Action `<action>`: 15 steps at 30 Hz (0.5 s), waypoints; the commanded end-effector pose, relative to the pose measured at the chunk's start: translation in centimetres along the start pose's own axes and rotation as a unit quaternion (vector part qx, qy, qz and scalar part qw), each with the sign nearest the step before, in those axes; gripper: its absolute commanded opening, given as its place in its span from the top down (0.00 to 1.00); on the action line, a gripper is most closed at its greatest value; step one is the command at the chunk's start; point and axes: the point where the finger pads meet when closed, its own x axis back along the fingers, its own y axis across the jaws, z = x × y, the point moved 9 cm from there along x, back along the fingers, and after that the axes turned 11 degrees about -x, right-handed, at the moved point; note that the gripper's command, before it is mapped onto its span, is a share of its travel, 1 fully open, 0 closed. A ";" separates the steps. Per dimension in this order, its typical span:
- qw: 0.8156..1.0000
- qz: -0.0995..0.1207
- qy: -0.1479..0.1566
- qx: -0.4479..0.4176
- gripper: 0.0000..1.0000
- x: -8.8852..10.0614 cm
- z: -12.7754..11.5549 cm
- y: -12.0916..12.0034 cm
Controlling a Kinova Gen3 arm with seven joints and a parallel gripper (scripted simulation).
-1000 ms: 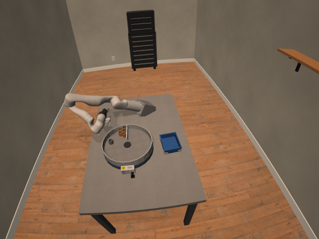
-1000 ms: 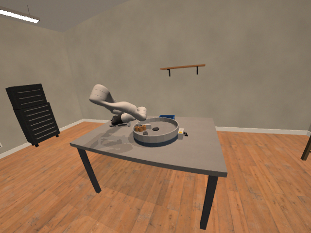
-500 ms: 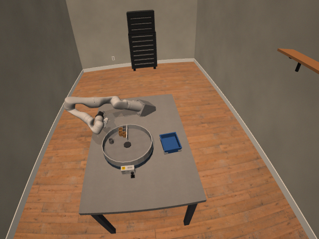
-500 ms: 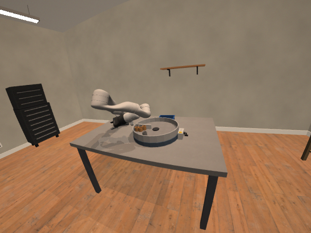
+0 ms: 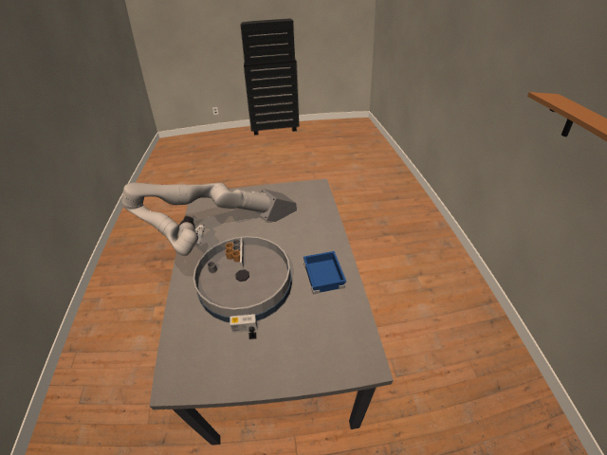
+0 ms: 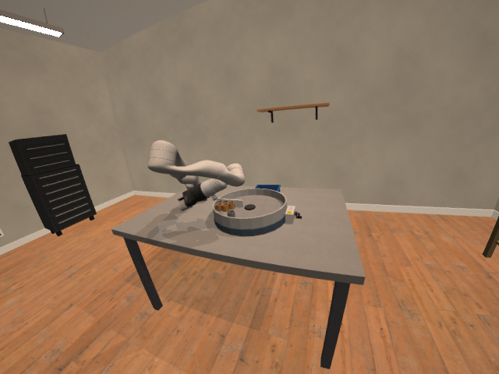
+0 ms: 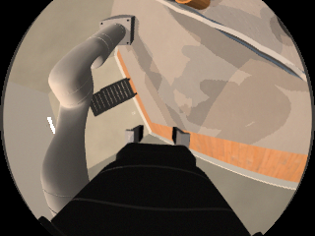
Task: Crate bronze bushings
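Observation:
The round turning table [image 5: 242,279] with a low grey rim stands mid-table. A cluster of bronze bushings [image 5: 231,251] stands upright at its far left, against a thin divider bar [image 5: 241,252]. A steel bushing [image 5: 237,243] stands with the cluster, and another steel bushing [image 5: 211,266] stands alone nearer the left rim. The blue crate [image 5: 323,270] is right of the turning table. My gripper [image 5: 199,232] is open and empty, outside the rim at its far left.
A black hub [image 5: 242,275] marks the turning table's centre. A small control box [image 5: 242,319] sits against the near rim. My arm's base [image 5: 277,207] is at the table's far edge. A black cabinet [image 5: 269,76] stands at the back wall.

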 end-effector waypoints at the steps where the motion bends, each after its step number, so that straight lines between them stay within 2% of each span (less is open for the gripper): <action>1: 0.999 -0.035 -0.003 0.037 0.00 1.2 -0.8 0.7; 3: 0.995 -0.066 -0.006 0.073 0.00 2.0 -1.5 1.5; 15: 0.995 -0.066 -0.006 0.073 0.00 2.0 -1.5 1.5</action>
